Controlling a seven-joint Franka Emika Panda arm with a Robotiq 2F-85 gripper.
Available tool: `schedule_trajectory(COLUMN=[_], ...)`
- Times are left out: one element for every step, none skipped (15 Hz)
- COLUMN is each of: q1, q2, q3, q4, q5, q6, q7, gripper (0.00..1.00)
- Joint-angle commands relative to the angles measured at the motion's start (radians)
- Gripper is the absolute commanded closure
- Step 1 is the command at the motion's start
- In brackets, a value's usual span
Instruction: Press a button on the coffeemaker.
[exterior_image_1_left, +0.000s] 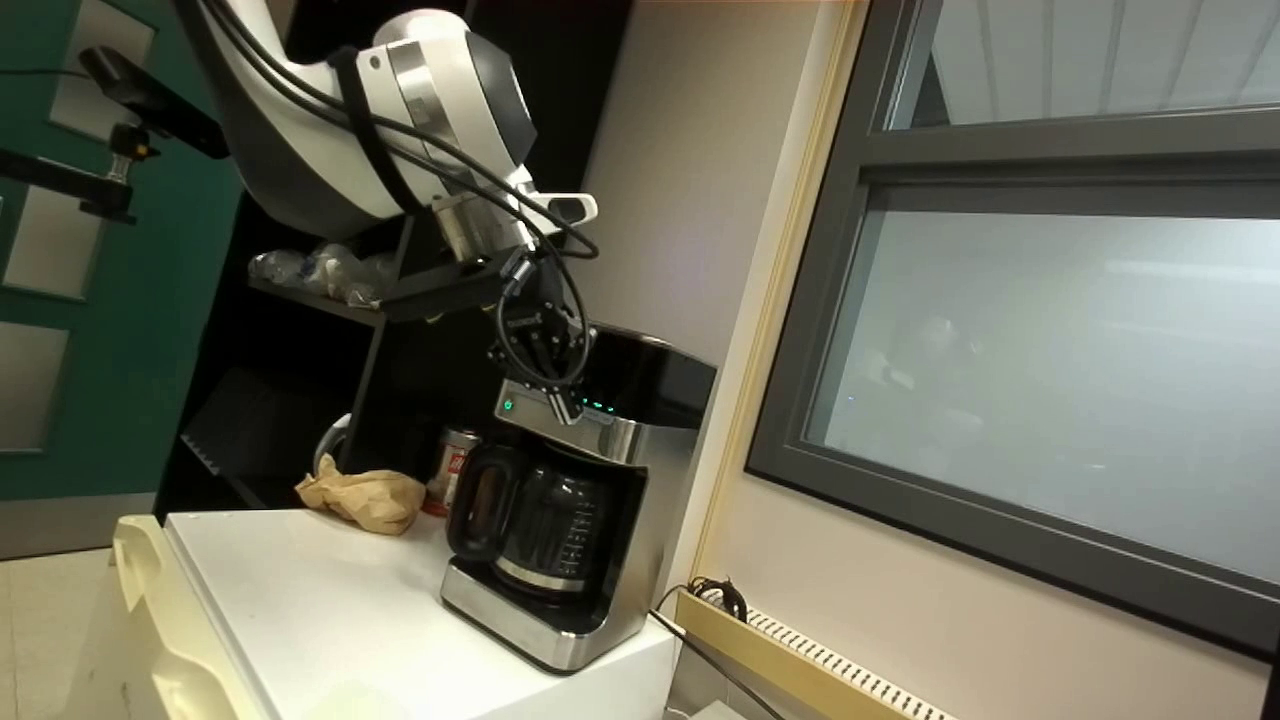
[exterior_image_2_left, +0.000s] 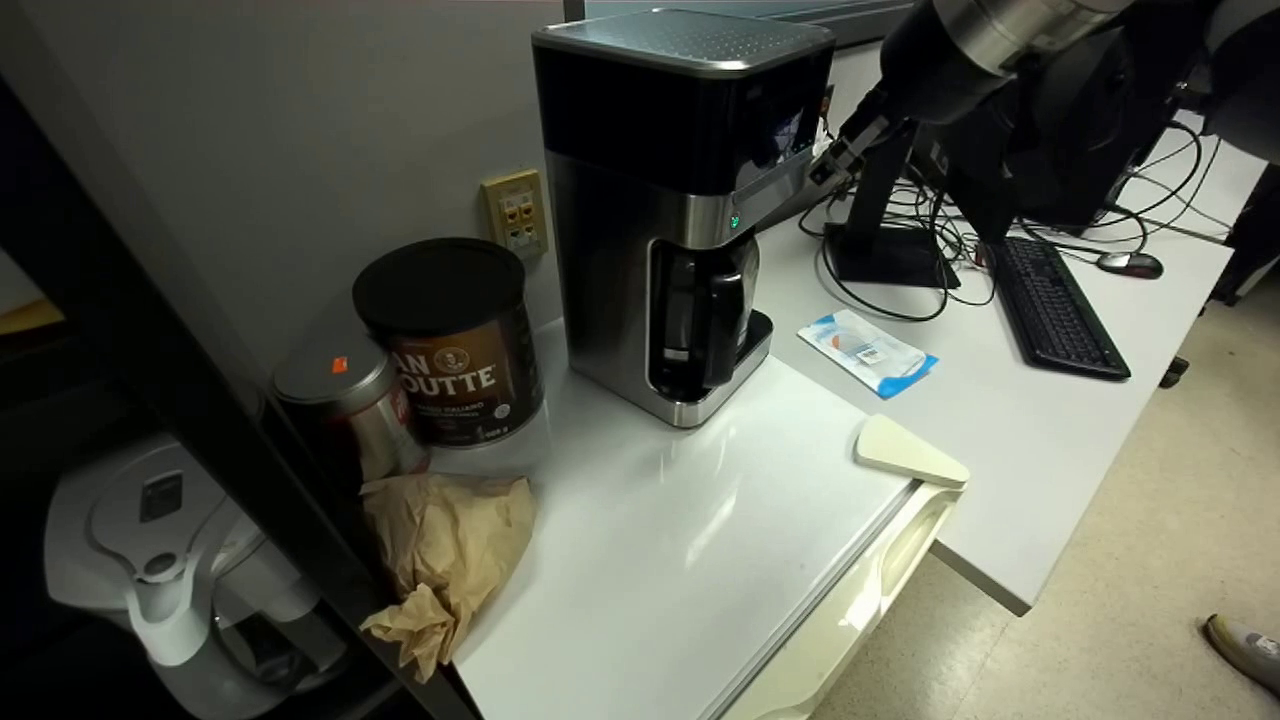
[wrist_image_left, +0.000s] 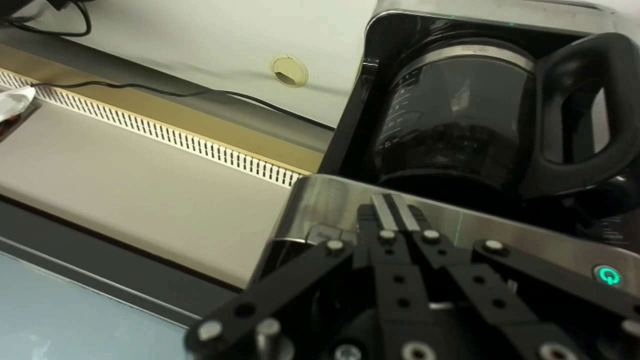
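Observation:
The black and silver coffeemaker (exterior_image_1_left: 665, 510) stands upright on a white surface; it also shows in an exterior view (exterior_image_2_left: 610, 270) and in the wrist view (wrist_image_left: 320, 205). Its glass carafe (wrist_image_left: 455, 115) is seated inside. A green-lit power button (wrist_image_left: 608, 275) is at one end of the silver front strip, also visible in both exterior views (exterior_image_1_left: 508, 405) (exterior_image_2_left: 735, 221). My gripper (wrist_image_left: 395, 212) is shut and empty, its fingertips at the silver strip. Grey buttons (wrist_image_left: 325, 234) show beside the fingers, partly hidden by them. I cannot tell whether the fingertips touch the strip.
A brown paper bag (exterior_image_2_left: 450, 550) and two coffee cans (exterior_image_2_left: 465, 350) (exterior_image_2_left: 350, 400) stand beside the coffeemaker. A wall and window (exterior_image_1_left: 1000, 400) are close behind it. A desk with a keyboard (exterior_image_2_left: 1060, 305), cables and a blue-white packet (exterior_image_2_left: 868, 350) adjoins the white top (exterior_image_2_left: 650, 560).

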Motion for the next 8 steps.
schedule_trajectory(q1=[0.030,0.036,0.044,0.048,0.060,0.072,0.086,0.096], q2=[-0.123,-0.142,-0.166,-0.186,-0.205,-0.223,-0.238,-0.254], q3=[-0.039,-0.048,-0.058,-0.064,-0.079,-0.094,-0.111,-0.122], q4=[-0.157,-0.179,-0.206,-0.227,-0.244,-0.257,-0.262,-0.269], q5=[-0.100,-0.130,-0.165,-0.197,-0.241,-0.292,-0.356,-0.416], q6=[0.081,0.096,0.107,0.112,0.114,0.110,0.102,0.090], q7=[0.072,0.089,0.106,0.124,0.154,0.189,0.232,0.271], gripper=[1.00,1.00,1.00,1.00,1.00,1.00,1.00,1.00])
